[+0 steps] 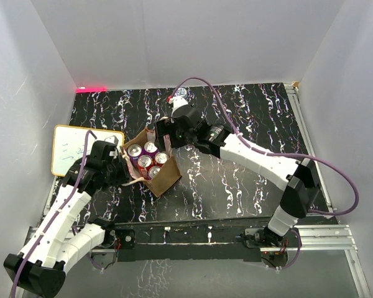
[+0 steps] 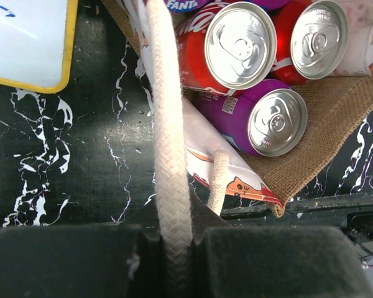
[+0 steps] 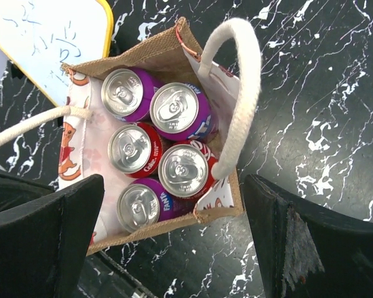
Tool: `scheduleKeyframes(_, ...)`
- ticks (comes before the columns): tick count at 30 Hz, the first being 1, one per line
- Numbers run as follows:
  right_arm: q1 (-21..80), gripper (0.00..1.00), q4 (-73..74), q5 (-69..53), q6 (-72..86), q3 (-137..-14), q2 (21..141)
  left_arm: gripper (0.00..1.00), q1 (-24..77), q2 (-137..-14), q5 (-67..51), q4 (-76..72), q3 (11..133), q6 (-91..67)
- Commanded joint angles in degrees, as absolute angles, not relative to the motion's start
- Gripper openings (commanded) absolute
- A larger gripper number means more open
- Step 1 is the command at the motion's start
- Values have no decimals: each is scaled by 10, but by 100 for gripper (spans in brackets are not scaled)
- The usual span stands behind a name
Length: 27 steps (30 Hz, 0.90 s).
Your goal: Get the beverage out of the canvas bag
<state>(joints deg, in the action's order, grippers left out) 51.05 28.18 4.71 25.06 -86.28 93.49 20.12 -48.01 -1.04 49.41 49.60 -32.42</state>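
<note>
The canvas bag stands open on the black marbled table and holds several upright beverage cans, red and purple ones. In the right wrist view a red can and a purple can stand at the bag's near side. My left gripper is at the bag's left side, shut on one cream rope handle, pinched between its pads. My right gripper hovers above the cans, open, with nothing between its fingers. The other rope handle arches over the bag's right edge.
A white writing board with a yellow edge lies just left of the bag. The table's front rail runs close below the bag. White walls enclose the table on three sides.
</note>
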Motion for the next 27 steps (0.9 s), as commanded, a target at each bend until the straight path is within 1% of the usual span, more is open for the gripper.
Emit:
scheduleKeyframes(1, 511, 98, 255, 58, 207, -928, 976, 0, 202, -465, 26, 546, 502, -344)
scheduleKeyframes(6, 521, 98, 297, 64, 178, -997, 1041, 0, 202, -444, 26, 563, 480, -379)
scheduleKeyframes(8, 530, 98, 301, 70, 168, -1009, 1057, 0, 202, -435, 15, 554, 464, -386)
scheduleKeyframes(11, 540, 98, 299, 76, 160, -1012, 1071, 0, 202, -437, 22, 553, 472, -384)
scheduleKeyframes(19, 541, 89, 273, 68, 168, -966, 1071, 0, 203, -439, 29, 558, 483, -376)
scheduleKeyframes(27, 541, 89, 273, 80, 185, -925, 1066, 0, 202, -439, 32, 565, 480, -374)
